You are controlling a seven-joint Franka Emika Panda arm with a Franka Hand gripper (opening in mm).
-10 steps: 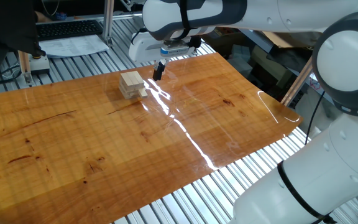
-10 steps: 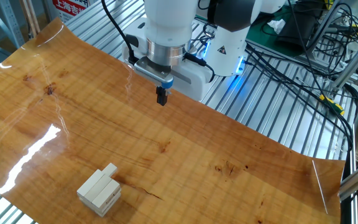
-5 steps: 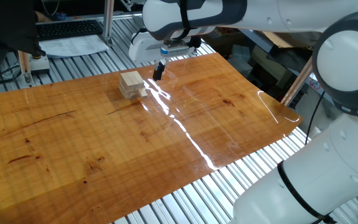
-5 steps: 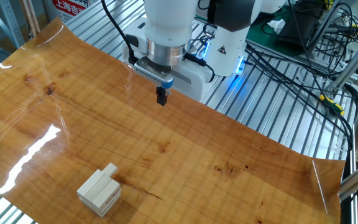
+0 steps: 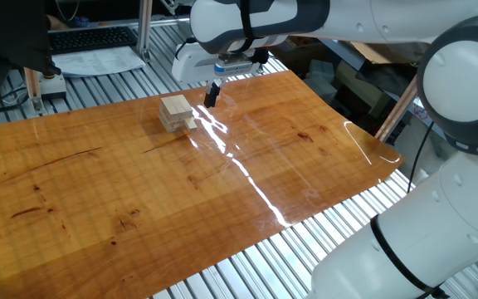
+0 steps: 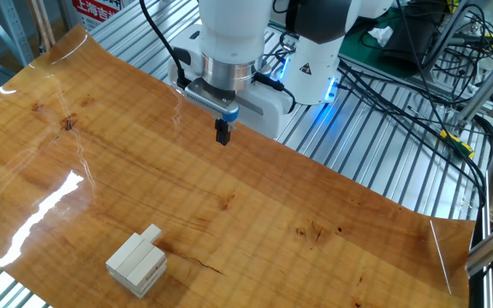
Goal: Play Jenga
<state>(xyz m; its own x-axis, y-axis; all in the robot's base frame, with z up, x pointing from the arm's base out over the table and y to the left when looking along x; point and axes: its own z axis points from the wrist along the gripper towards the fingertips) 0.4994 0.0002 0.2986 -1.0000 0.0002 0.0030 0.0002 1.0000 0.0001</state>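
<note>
A small low Jenga stack (image 5: 175,112) of pale wood blocks stands on the glossy wooden sheet (image 5: 98,183), with one block sticking out of its side toward the gripper. It also shows near the bottom edge of the other fixed view (image 6: 137,261). My gripper (image 5: 211,97) hangs above the sheet a short way to the right of the stack, apart from it. In the other fixed view my gripper (image 6: 222,135) is well above and behind the stack. Its black fingers are pressed together and hold nothing.
The robot base (image 6: 306,64) with blue lights stands behind the sheet on the slatted aluminium table (image 6: 375,162). Cables (image 6: 418,94) run at the right. A keyboard (image 5: 90,37) and papers (image 5: 98,60) lie beyond the sheet's far edge.
</note>
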